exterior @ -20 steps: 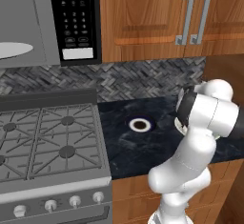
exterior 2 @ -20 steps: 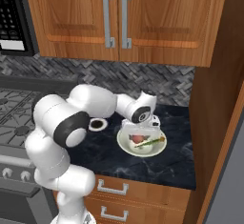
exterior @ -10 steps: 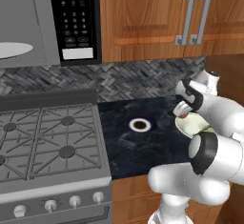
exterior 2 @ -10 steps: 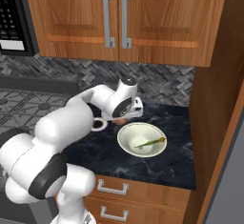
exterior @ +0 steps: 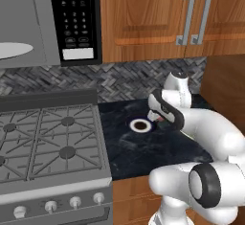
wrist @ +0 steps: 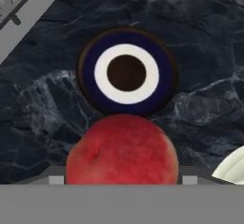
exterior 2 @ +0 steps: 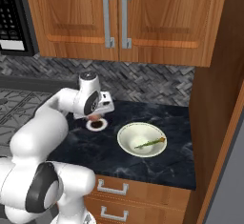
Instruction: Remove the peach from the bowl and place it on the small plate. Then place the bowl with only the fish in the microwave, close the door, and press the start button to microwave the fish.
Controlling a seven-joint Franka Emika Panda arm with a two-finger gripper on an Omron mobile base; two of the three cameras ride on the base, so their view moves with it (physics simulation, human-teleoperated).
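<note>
Toward the front edge of the dark desk [exterior 2: 157, 168], right of middle: cream bowl [exterior 2: 142, 139] with only the fish [exterior 2: 150, 143] lying in it. Further in, near the left edge beside the stove [exterior: 48, 147]: small plate [wrist: 126, 72] flat on the stone. Just above the plate: gripper [exterior 2: 96, 116] pointing down, pinching the peach [wrist: 122, 149] between widely spread fingers. Up at back left: microwave [exterior: 43, 23], keypad showing.
</note>
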